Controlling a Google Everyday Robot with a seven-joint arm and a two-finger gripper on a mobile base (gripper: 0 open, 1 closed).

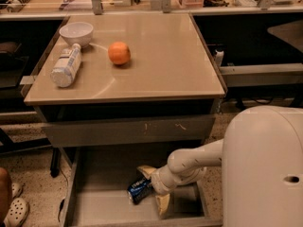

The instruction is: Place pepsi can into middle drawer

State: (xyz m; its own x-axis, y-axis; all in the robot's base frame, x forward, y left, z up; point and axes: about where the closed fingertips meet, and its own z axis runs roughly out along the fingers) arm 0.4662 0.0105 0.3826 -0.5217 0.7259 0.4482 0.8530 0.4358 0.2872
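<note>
The pepsi can (139,189) is a small blue can lying tilted on its side on the floor of the open middle drawer (97,207), a wide shallow grey tray pulled out below the table. My gripper (150,188) reaches down into the drawer from the right on a white arm. Its pale fingers (162,203) sit on either side of the can's right end but do not hold it.
On the beige tabletop (156,65) lie a white bowl (75,32), a white-labelled plastic bottle (66,65) on its side and an orange (119,53). A shut drawer front with pale scratches (128,130) sits above the open drawer. My white base (265,169) fills the lower right.
</note>
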